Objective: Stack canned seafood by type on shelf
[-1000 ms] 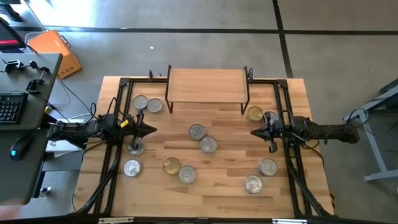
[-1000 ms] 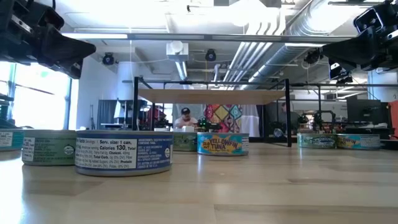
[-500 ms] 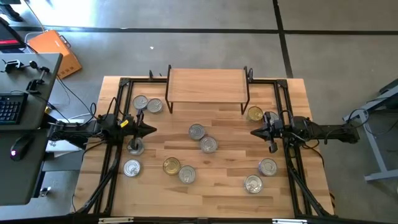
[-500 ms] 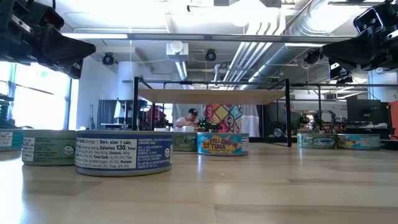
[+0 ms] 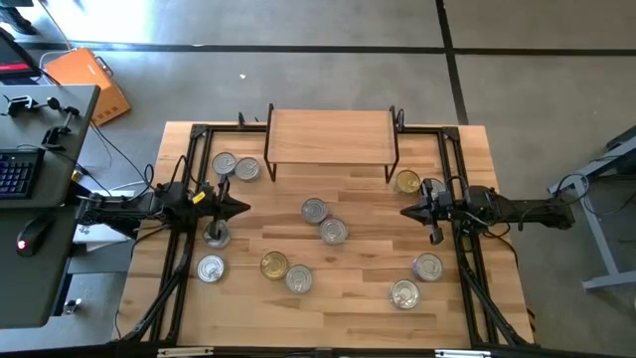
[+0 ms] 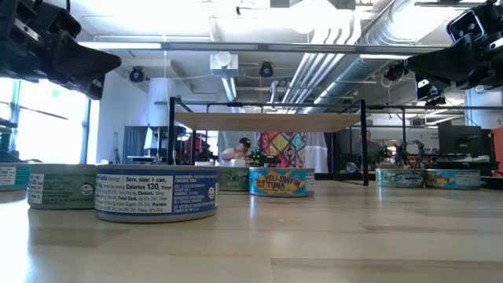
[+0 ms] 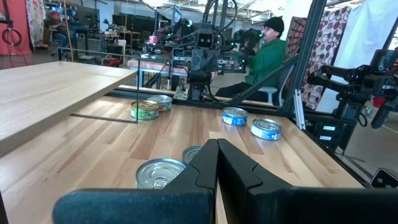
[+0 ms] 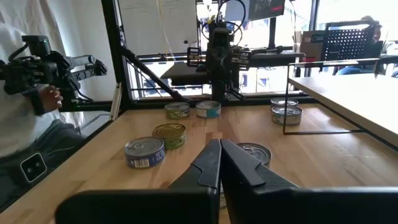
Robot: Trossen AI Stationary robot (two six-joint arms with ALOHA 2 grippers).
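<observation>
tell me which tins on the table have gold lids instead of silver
Two do: the gold-lidded tin beside the shelf's right front leg, and the gold-lidded tin in the front cluster, touching a silver tin.

Orange case (image 5: 87, 80) on floor; keyboard (image 5: 14, 171) on desk; person in green (image 7: 264, 51) seated.

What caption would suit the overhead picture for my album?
Two robot arms, left hand and right hand shut, wait over scattered tins before an empty shelf.
</observation>
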